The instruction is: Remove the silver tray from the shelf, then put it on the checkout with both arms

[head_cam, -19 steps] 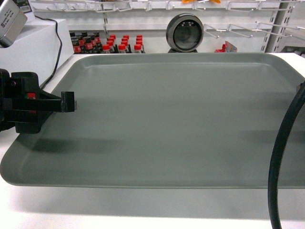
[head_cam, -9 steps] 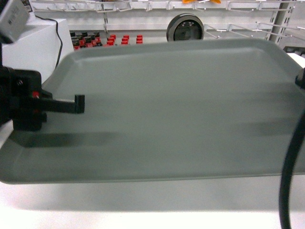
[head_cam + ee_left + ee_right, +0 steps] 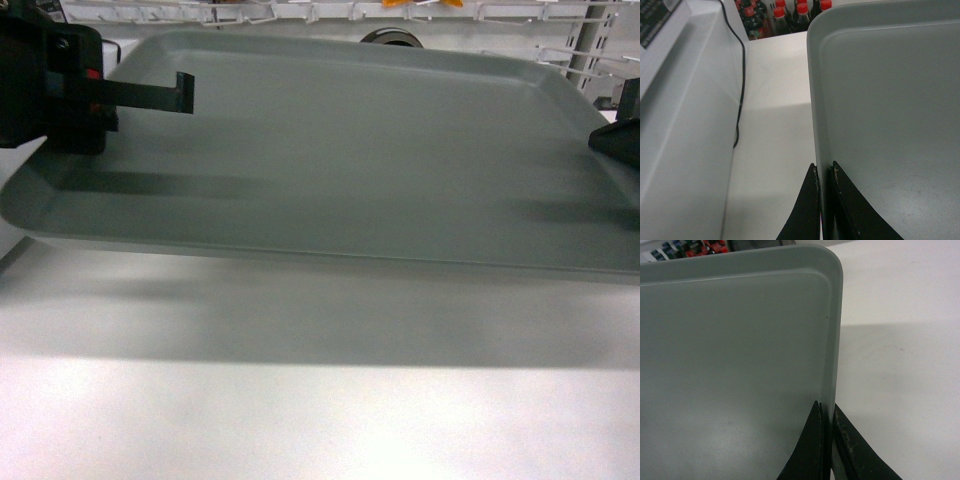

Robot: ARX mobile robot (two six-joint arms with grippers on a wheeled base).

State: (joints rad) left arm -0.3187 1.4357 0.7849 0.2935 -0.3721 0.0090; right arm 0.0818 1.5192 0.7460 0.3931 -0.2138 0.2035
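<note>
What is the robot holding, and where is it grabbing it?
The silver tray. The left gripper pinches its left rim, the right gripper its right rim.

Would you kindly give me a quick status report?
Left tool and right tool shut on silver tray rims. Tray held above checkout. Nothing in the way.

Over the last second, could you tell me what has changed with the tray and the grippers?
The silver tray has risen in the head view, now hiding most of the bottles behind it, its shadow wider on the checkout. The left gripper and right gripper stay clamped on its side rims.
</note>
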